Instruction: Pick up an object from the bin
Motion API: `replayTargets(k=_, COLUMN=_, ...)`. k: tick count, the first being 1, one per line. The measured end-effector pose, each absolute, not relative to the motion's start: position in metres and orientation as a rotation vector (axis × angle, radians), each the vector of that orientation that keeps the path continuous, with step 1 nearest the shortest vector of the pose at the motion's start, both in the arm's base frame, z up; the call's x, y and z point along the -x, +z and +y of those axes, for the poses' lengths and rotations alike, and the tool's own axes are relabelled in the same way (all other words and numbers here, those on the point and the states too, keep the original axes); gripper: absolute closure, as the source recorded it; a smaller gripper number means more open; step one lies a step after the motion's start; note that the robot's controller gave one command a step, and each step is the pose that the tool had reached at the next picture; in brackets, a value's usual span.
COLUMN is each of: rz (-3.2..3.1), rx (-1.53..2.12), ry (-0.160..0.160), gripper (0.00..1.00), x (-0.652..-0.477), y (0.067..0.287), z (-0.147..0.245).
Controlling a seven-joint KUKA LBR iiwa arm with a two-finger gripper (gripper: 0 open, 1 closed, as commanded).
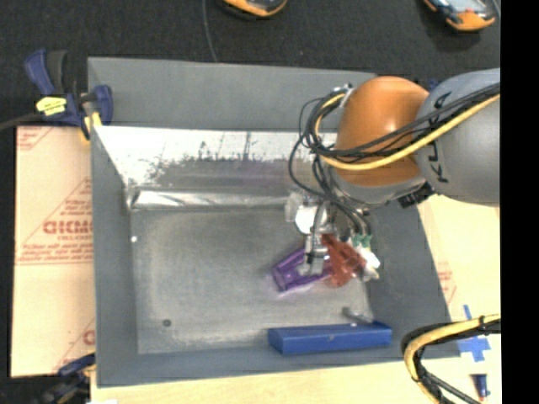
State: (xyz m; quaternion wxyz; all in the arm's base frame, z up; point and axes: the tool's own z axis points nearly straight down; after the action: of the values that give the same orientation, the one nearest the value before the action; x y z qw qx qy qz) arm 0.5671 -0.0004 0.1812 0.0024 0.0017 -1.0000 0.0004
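The gripper (317, 255) is seen low over a small cluster right of centre in the grey metal bin (210, 251), between a purple plastic piece (292, 273) and a red plastic piece (341, 266). Whether it is spread or pinching cannot be told. Both pieces are judged light, stiff and smooth, best taken across a narrow edge. A flat blue bar (330, 338) is laid along the near wall.

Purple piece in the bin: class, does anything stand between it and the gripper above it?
Nothing visible does. The gripper is down right at the right end of the purple piece. A red piece lies close against that end, beside the gripper, and could crowd it. The blue block lies apart by the near wall.
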Motion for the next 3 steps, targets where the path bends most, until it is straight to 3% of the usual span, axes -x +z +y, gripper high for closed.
replayTargets(k=1, rz=-3.145, rx=-0.005, ry=0.001, gripper=0.00, x=-0.569, y=0.186, z=0.000)
replayTargets(k=2, rz=-3.147, rx=-0.108, ry=0.001, gripper=0.00, x=-0.533, y=0.132, z=-0.031)
replayTargets(k=3, rz=-3.134, rx=-0.425, ry=0.003, gripper=0.00, x=-0.538, y=0.098, z=-0.037)
